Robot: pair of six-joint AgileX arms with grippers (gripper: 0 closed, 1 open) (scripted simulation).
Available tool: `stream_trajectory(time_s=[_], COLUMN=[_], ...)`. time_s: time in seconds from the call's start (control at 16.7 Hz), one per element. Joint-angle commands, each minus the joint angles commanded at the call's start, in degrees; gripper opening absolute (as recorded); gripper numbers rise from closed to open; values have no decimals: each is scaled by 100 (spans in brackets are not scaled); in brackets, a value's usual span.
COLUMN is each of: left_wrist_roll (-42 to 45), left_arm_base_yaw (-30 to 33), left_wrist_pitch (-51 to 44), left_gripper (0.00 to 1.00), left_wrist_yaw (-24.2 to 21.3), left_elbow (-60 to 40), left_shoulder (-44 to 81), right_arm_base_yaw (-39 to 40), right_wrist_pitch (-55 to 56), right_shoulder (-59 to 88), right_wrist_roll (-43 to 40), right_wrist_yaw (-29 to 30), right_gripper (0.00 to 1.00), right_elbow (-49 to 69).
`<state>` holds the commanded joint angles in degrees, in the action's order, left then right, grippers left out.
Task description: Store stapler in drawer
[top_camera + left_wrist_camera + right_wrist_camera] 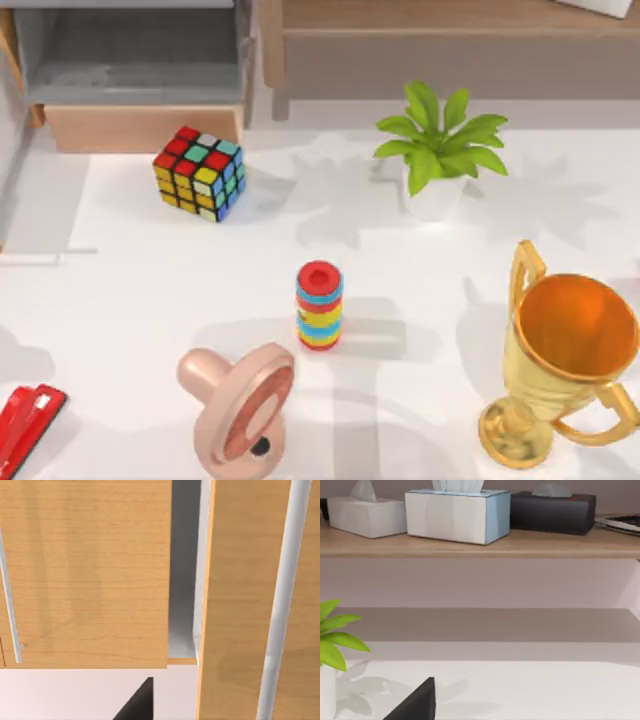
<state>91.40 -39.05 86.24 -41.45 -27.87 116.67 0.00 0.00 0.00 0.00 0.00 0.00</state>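
One stapler (pixel 25 424) lies flat at the worktop's (pixel 450 300) near-left edge (partly cropped), long axis diagonal; one drawer (pixel 135 85) open; claw states cannot be told.

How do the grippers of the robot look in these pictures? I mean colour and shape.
Little of them shows. In the left wrist view, the left gripper appears as a plain black, wedge-shaped piece with a pointed tip. In the right wrist view, the right gripper looks alike: black, matte, angular. I see no cables or markings.
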Motion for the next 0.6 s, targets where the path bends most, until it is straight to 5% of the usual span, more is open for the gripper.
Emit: stream_trajectory(time_s=[0.6], left_wrist_roll=[4], left_arm_base_yaw=[-57], left_wrist_pitch=[46], left_gripper=[100], left_wrist_yaw=[-64], left_elbow=[72], left_shoulder=[-27], right_arm_base_yaw=[0], right_wrist_pitch=[0], right_shoulder=[0], right_wrist_roll=[0], right_wrist_yaw=[0], right_gripper=[100], right_elbow=[0])
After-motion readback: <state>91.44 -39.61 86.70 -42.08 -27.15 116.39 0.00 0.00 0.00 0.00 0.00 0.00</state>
